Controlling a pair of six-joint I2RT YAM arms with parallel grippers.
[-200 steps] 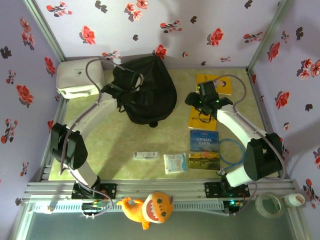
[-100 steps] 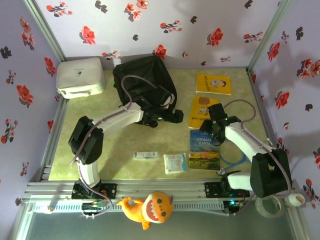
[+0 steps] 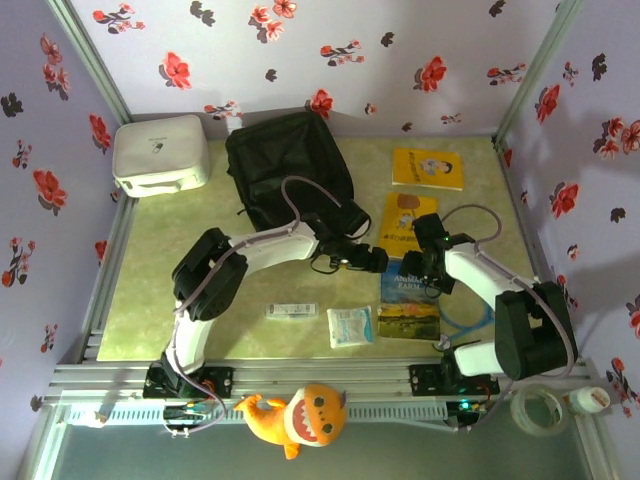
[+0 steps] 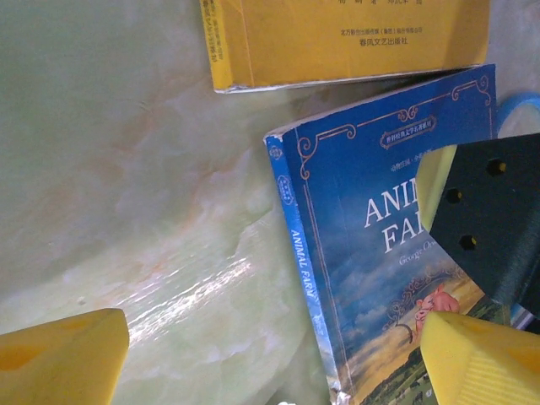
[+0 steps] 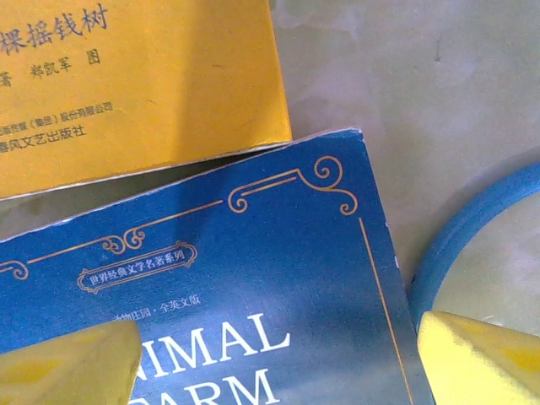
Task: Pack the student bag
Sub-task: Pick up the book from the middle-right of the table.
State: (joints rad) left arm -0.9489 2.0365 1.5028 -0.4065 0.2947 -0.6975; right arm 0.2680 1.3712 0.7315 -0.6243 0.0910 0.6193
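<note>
The job now looks like grabbing the blue book [image 3: 410,300], just under the left gripper [image 4: 270,363] and right gripper [image 5: 274,363], both wide open. Next: pinch its edge, then carry it to the student bag [image 3: 290,170].

"ANIMAL FARM" on blue book [image 4: 371,253] cover and spine, "世界经典文学名著系列" in its banner, "春风文艺出版社" on yellow book [image 4: 337,42]

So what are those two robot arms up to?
Both arms are reaching over the blue Animal Farm book, which lies flat on the table. The left gripper and the right gripper are both open, and neither holds the book yet. The black student bag sits farther back.
</note>
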